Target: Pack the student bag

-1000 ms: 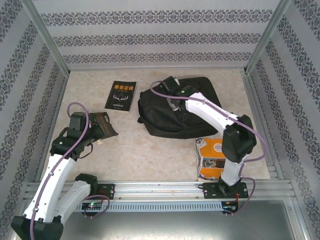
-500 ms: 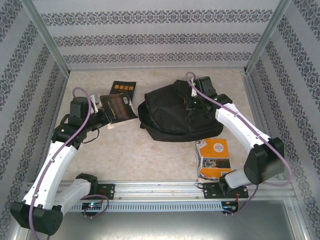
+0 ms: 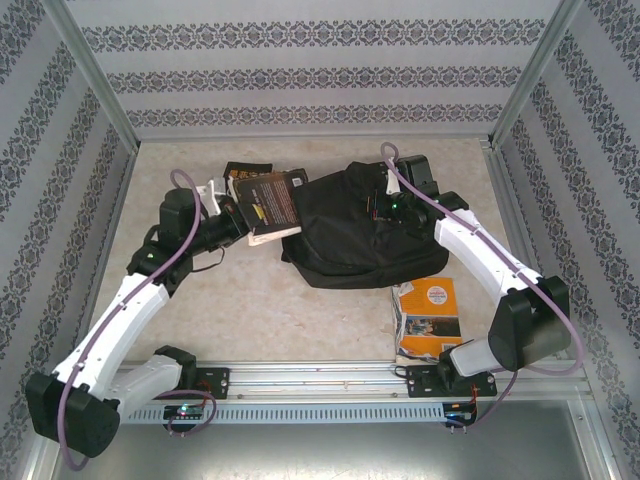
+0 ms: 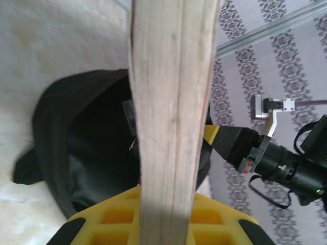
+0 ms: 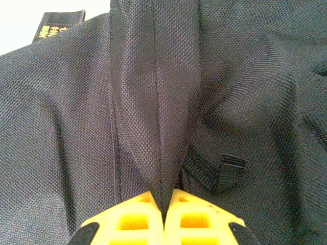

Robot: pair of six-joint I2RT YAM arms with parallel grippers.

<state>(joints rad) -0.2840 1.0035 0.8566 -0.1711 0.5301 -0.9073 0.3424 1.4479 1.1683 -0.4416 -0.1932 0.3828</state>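
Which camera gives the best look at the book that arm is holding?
The top external view: the book shows its cover, held by the left gripper next to the student bag. The left wrist view shows its pale page edge end-on, between yellow fingers.

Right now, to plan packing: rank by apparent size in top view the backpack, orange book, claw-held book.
1. Black fabric backpack.
2. Orange-covered book and dark book in the left claw: alike; held one nearer camera, unranked.
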